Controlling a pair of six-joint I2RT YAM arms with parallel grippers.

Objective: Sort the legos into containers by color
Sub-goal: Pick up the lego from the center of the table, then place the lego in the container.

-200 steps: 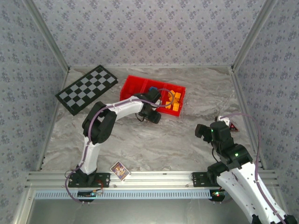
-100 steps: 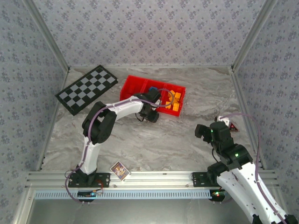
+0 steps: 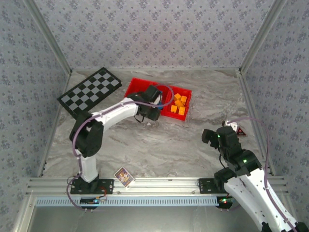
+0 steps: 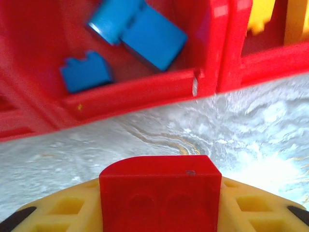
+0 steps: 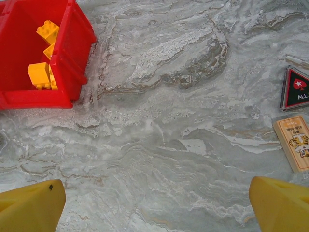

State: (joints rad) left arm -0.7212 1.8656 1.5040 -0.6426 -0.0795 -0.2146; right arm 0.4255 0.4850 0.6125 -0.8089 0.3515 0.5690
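Nearest me, the right gripper (image 5: 155,200) hangs wide apart over bare marble table (image 5: 183,145), gripping nothing. Further in, the left gripper (image 4: 159,215) is clamped on a red brick (image 4: 159,186), just short of the red tray (image 4: 135,92). Beyond its wall lie blue bricks (image 4: 145,31); yellow bricks (image 3: 179,104) fill the right-hand compartment.

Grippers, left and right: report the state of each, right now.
Left gripper: closed on a red lego.
Right gripper: open, holding nothing.
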